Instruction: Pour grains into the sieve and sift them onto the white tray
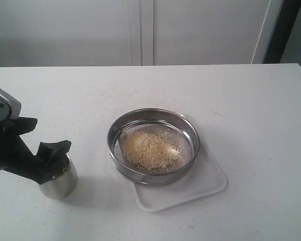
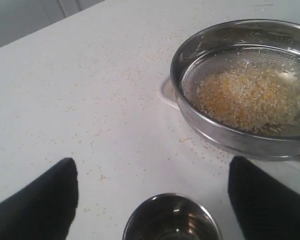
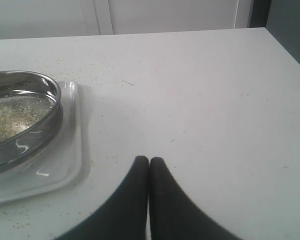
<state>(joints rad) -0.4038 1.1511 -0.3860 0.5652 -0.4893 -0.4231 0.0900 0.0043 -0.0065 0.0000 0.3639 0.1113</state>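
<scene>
Exterior view, left to right: left gripper [image 1: 49,159], jaws apart above cup [image 1: 59,179], which stands upright on table [image 1: 241,100]; sieve [image 1: 140,176] sits on tray [image 1: 190,193], grains [image 1: 149,148] heaped on its mesh. Pouring looks done; sifting is left. Left wrist view adds: cup seems empty, a gap either side of it. Right wrist view alone shows right gripper [image 3: 149,165], jaws together, near tray.

Round steel sieve [image 1: 140,175], a wide shallow ring with fine wire-mesh bottom: upright, seated on the tray. Flat white rectangular tray [image 1: 203,187], rounded corners, low raised rim: lies flat on the white tabletop [image 1: 251,110], mostly covered by the sieve, with some corners and its sides showing bare. Loose yellow and pale whitish grains [image 1: 149,149]: 1 low heap mid-mesh. Stray specks dot the tabletop nearby.
</scene>
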